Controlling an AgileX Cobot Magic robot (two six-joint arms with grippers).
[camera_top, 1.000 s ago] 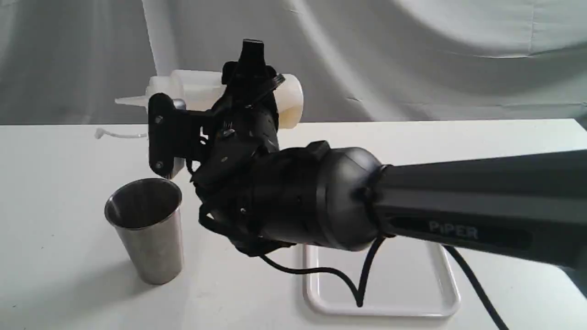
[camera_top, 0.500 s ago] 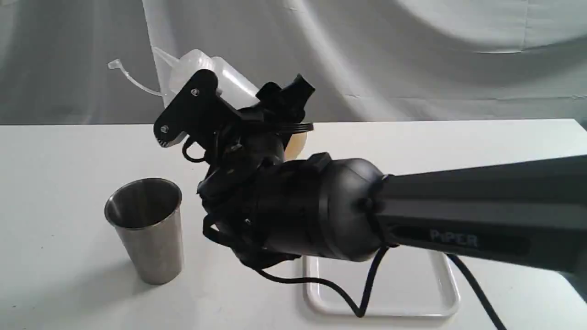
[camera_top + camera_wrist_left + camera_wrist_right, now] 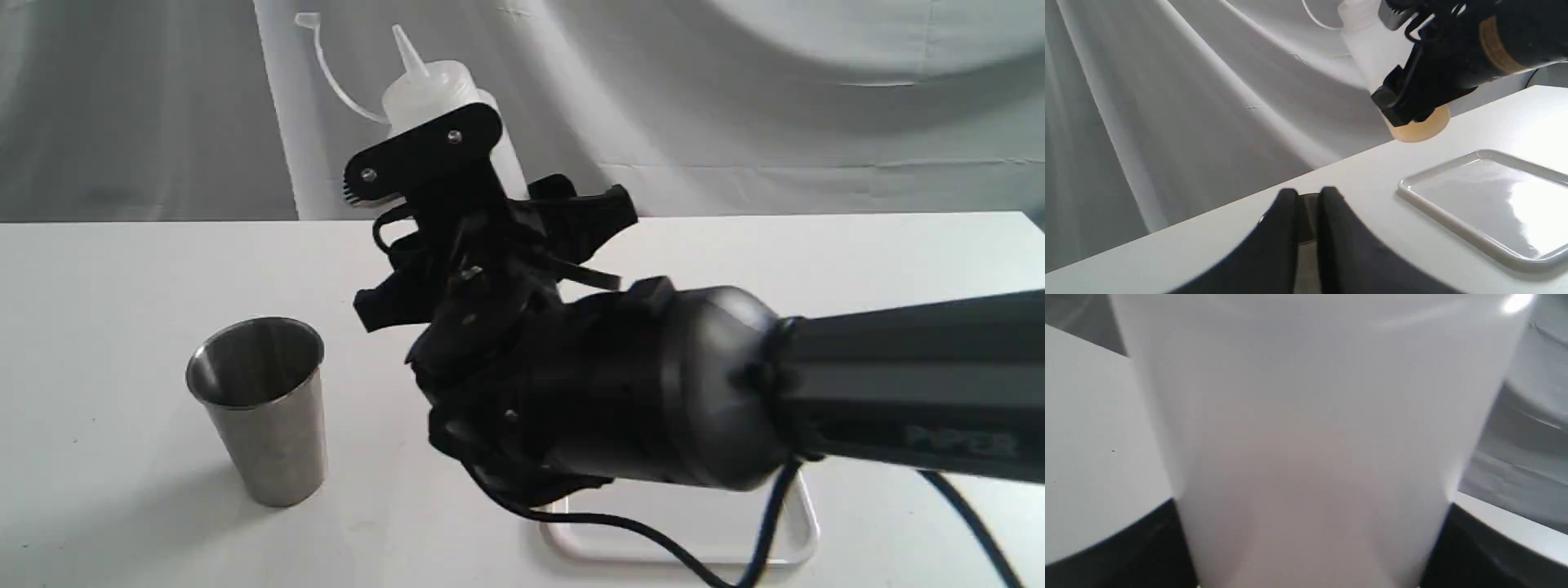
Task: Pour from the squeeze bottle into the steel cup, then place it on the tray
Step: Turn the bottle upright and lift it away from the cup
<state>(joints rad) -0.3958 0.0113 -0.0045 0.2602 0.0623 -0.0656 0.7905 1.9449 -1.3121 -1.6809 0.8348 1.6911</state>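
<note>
Squeeze bottle (image 3: 433, 90): upright, nozzle up, held clear of the table (image 3: 122, 269); touches neither the steel cup (image 3: 257, 408) nor the tray (image 3: 804, 527).
Right gripper (image 3: 441, 151): clamped on the bottle's body.
Left wrist view only: amber liquid (image 3: 1419, 126) pooled at the bottle's base.
Right wrist view: bottle wall fills the frame, a dark finger on each side.
Left gripper (image 3: 1306, 204): jaws nearly together with a narrow slit, gripping nothing.

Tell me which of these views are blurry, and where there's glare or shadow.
Exterior view: the right arm is smeared, while the steel cup is sharp and casts a soft shadow. Left wrist view: bright glare on the tray; the left gripper is out of focus. Right wrist view: the squeeze bottle fills the frame, blurred, with one highlight near a corner.
</note>
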